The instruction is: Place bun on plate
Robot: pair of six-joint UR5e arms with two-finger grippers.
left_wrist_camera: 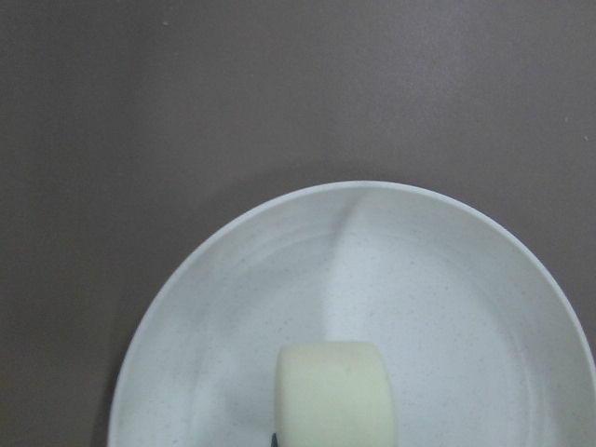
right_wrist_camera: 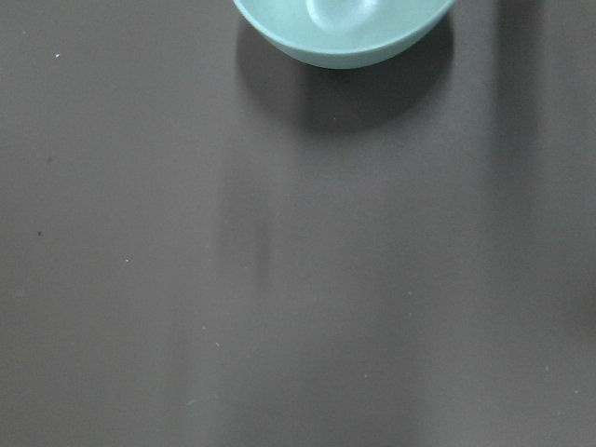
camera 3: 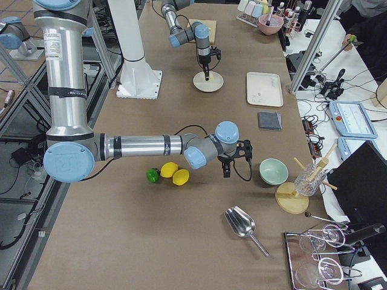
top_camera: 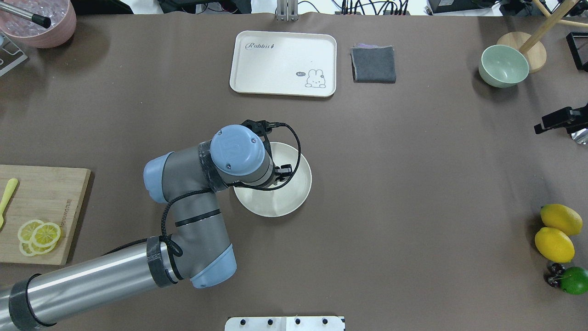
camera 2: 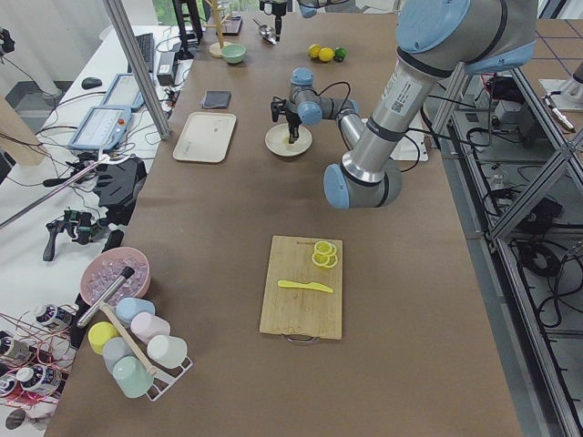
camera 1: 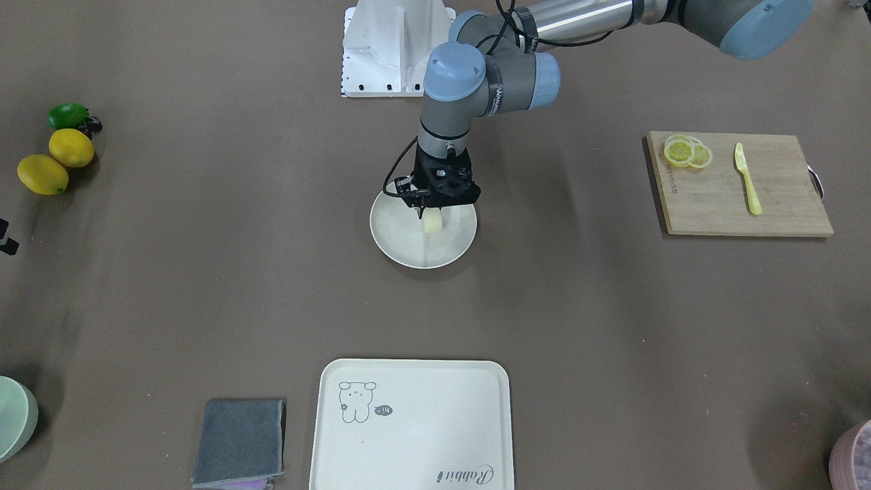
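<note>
The round off-white plate (camera 1: pixel 407 254) sits mid-table. A small pale cream bun (camera 1: pixel 433 223) shows just over its inner part, at the tips of my left gripper (camera 1: pixel 429 215), which points straight down and is part open, not holding the bun. One dark fingertip (camera 1: pixel 419 214) shows beside the bun. In the left wrist view the bun (left_wrist_camera: pixel 335 391) fills the bottom centre above the plate (left_wrist_camera: pixel 186 354). From overhead the arm hides the bun; only the plate (top_camera: pixel 275 208) shows. My right gripper (top_camera: pixel 539 127) hovers far off near a green bowl (top_camera: pixel 503 66); its jaws are open.
A cream tray (camera 1: pixel 408 422) and grey cloth (camera 1: pixel 239 442) lie at the operators' side. A cutting board (camera 1: pixel 738 184) holds lemon slices (camera 1: pixel 687 151) and a yellow knife (camera 1: pixel 747 178). Two lemons (camera 1: pixel 56 162) and a lime (camera 1: pixel 68 116) lie near my right arm.
</note>
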